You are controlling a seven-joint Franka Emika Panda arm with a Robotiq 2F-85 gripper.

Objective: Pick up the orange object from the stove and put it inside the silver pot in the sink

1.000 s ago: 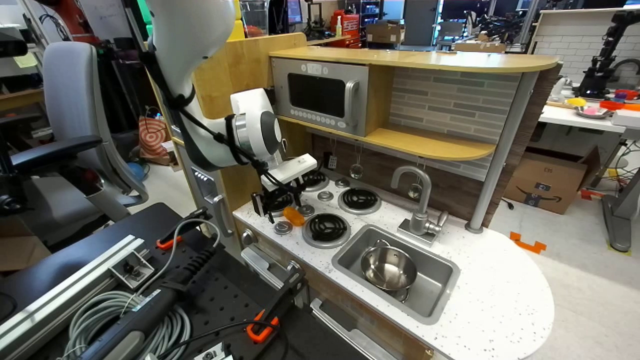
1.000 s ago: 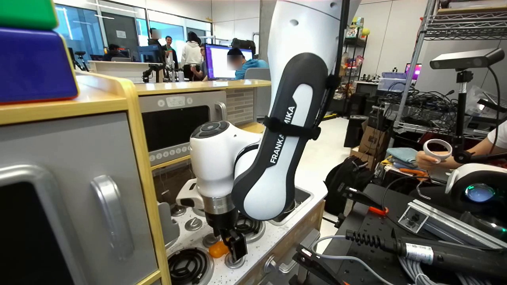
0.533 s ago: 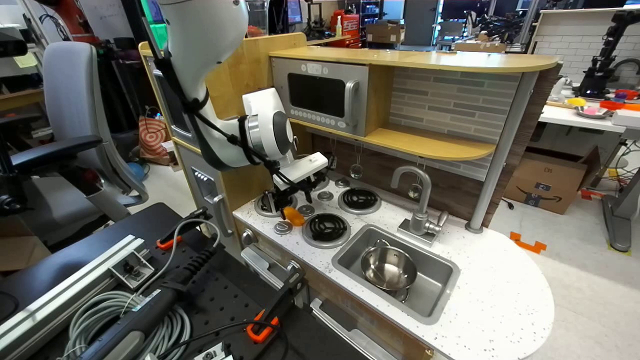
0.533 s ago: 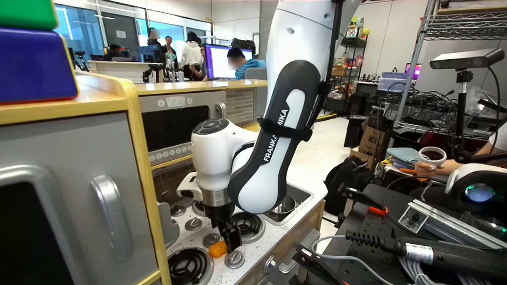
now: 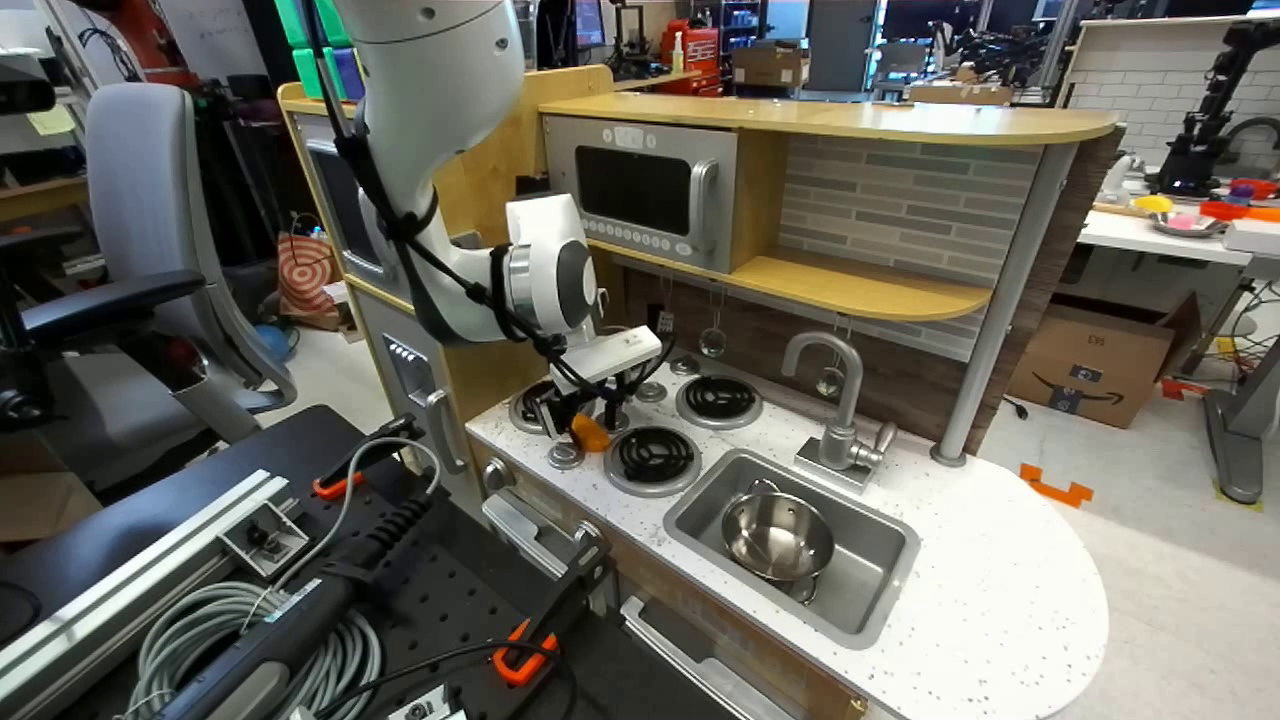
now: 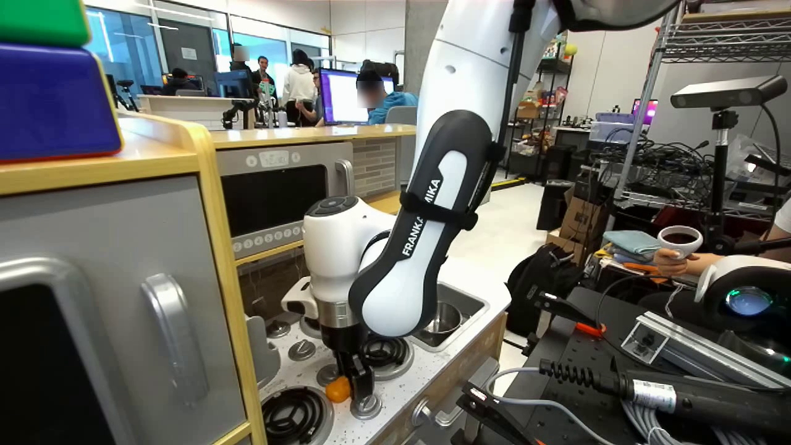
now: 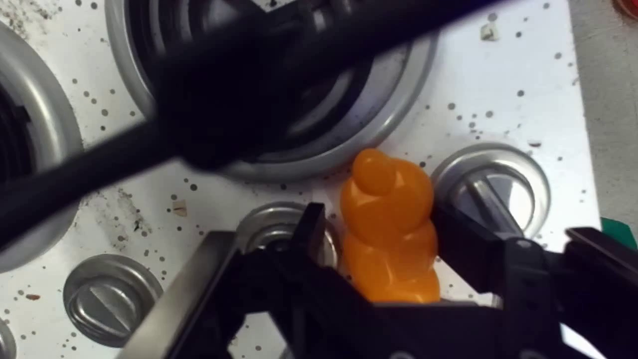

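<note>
The white arm (image 6: 454, 86) carries a black cable (image 5: 445, 261) and a black side cover (image 6: 458, 128), where white letters (image 6: 413, 238) read FRANK and MIKA, with a black strap (image 6: 439, 211) between. The wrist (image 6: 334, 259) has a dark cap (image 6: 334, 205) at twelve o'clock, a silver ring (image 6: 337, 314) at six. The jaws are black and angular.

Counter (image 7: 538, 75): bright beyond the fingers (image 7: 468, 252)
Toy (image 7: 391, 234): glossy highlights between them
Knob (image 7: 491, 192): white glare just beside one finger
Cable (image 7: 224, 99): dark, out of focus

Black fingers (image 5: 557, 416) stand beside the orange object (image 5: 590, 434), while the silver pot (image 5: 778, 538) sits in the sink (image 5: 868, 578).
</note>
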